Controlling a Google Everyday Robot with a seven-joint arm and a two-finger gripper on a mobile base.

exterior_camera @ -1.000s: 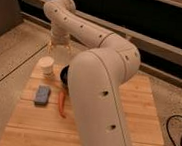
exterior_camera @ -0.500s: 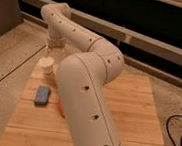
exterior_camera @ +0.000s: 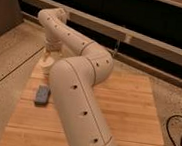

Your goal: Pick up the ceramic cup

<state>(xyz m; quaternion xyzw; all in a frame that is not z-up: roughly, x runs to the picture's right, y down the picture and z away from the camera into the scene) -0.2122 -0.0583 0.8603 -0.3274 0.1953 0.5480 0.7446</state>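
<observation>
The ceramic cup [exterior_camera: 45, 65] is a plain cream-white cylinder standing near the far left corner of the wooden table [exterior_camera: 129, 118]. My gripper [exterior_camera: 50, 52] hangs straight down at the end of the white arm [exterior_camera: 77, 86], directly over the cup and at its rim. The wrist leaves the cup's top in view. The arm sweeps from the lower middle of the view up to the far left and covers much of the table's left half.
A small blue-grey block [exterior_camera: 42, 94] lies on the table in front of the cup. A dark wall rail [exterior_camera: 139, 36] runs behind the table. A black cable [exterior_camera: 179, 134] lies on the speckled floor at the right.
The arm has swung further left and forward, and the gripper has come down onto the cup. The arm now hides the dark bowl and the orange item seen earlier.
</observation>
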